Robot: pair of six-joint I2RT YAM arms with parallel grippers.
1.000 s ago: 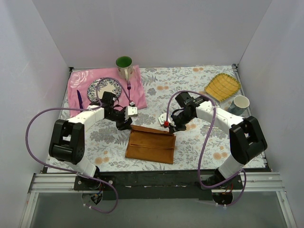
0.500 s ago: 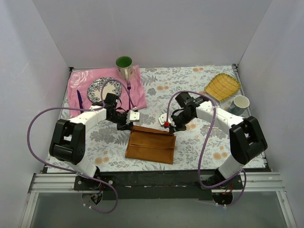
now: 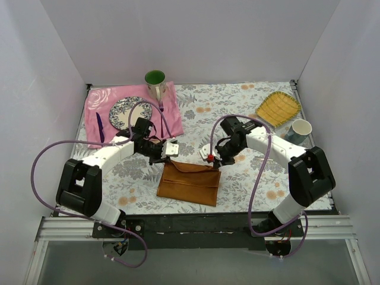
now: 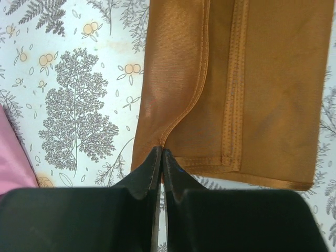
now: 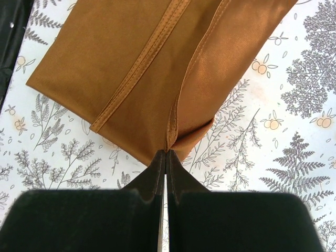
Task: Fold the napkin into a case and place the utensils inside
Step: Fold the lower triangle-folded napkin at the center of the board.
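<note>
The rust-orange napkin (image 3: 189, 184) lies folded into a flat rectangle on the flowered tablecloth in front of the arms. My left gripper (image 3: 168, 158) is shut on its far left corner; in the left wrist view the fingertips (image 4: 156, 157) pinch a fold of the napkin (image 4: 262, 94). My right gripper (image 3: 212, 161) is shut on the far right corner, and its own view shows the hem of the napkin (image 5: 121, 68) caught between the tips. Two utensils lie on the pink cloth: a purple knife (image 3: 99, 126) and a fork (image 3: 161, 110).
The pink cloth (image 3: 172, 122) at the back left carries a patterned plate (image 3: 122, 107) and a green mug (image 3: 155, 82). A yellow dish (image 3: 277, 108) and a white cup (image 3: 301, 129) stand at the back right. White walls close in three sides.
My left gripper has moved right to the napkin's far left corner and shut on it. The right gripper has stayed shut at the far right corner, shifting only slightly.
</note>
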